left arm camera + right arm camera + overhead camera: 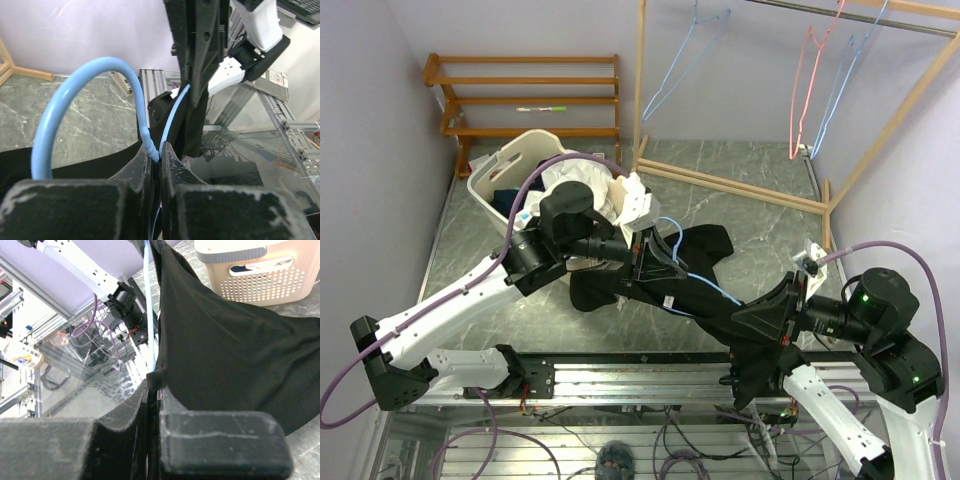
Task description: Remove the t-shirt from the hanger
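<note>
Blue hanger (107, 65) neck is clamped in left gripper (156, 156), just below the hook. Right gripper (154, 382) is closed on black t-shirt (225, 340) edge. Hanger wire enters those jaws too, grip on it unclear. T-shirt hangs between arms, hiding most of the hanger.

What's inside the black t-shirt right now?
The blue hanger. Its hook sticks out, its neck pinched by the left fingers, and one wire arm shows along the shirt's edge. The rest of the frame is covered by the black t-shirt.
</note>
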`<control>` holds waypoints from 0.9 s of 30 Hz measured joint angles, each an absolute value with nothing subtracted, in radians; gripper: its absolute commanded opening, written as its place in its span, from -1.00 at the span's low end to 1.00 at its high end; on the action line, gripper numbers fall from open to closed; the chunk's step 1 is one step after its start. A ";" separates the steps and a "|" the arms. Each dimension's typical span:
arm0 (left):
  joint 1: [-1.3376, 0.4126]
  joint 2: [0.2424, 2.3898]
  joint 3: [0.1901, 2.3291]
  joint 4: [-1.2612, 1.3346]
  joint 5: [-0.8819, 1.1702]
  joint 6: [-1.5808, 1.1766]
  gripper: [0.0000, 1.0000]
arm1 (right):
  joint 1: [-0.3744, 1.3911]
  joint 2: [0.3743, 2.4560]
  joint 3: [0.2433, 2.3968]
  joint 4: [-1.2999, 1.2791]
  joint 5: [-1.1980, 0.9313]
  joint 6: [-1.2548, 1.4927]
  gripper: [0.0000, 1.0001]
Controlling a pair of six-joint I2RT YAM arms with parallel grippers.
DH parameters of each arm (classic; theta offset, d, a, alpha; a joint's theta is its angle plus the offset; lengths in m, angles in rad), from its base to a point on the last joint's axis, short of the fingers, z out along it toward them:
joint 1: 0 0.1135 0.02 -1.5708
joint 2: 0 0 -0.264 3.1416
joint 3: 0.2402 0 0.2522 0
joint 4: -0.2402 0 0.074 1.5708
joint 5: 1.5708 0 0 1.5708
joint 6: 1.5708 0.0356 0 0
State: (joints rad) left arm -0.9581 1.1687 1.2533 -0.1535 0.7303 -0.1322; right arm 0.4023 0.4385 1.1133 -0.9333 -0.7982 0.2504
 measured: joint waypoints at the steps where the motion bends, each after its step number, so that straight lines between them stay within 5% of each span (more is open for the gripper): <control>1: -0.960 1.162 1.253 -0.157 0.735 -0.132 -0.86 | 0.402 0.437 1.113 -0.934 -0.794 0.249 -1.00; 3: -0.963 1.148 1.253 -0.163 0.736 -0.131 -0.86 | 0.402 0.434 1.113 -0.931 -0.794 0.245 -1.00; 7: -0.969 1.131 1.252 -0.183 0.710 -0.123 -0.86 | 0.402 0.433 1.113 -0.921 -0.774 0.242 -0.28; 11: -0.970 1.105 1.249 -0.239 0.647 -0.105 -0.86 | 0.402 0.420 1.113 -0.910 -0.693 0.236 0.06; 18: -0.971 1.044 1.272 -0.337 0.538 -0.065 -0.86 | 0.402 0.388 1.130 -0.919 -0.611 0.226 0.07; 21: -0.971 1.023 1.287 -0.364 0.512 -0.056 -0.86 | 0.402 0.384 1.133 -0.921 -0.591 0.218 -0.26; 27: -0.971 0.988 1.299 -0.406 0.485 -0.055 -0.86 | 0.402 0.382 1.110 -0.923 -0.575 0.212 -0.12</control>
State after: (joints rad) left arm -0.9707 0.9878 1.2995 -0.4065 0.4847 -0.0547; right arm 0.4019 0.3820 1.1103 -0.9234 -0.5755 0.2123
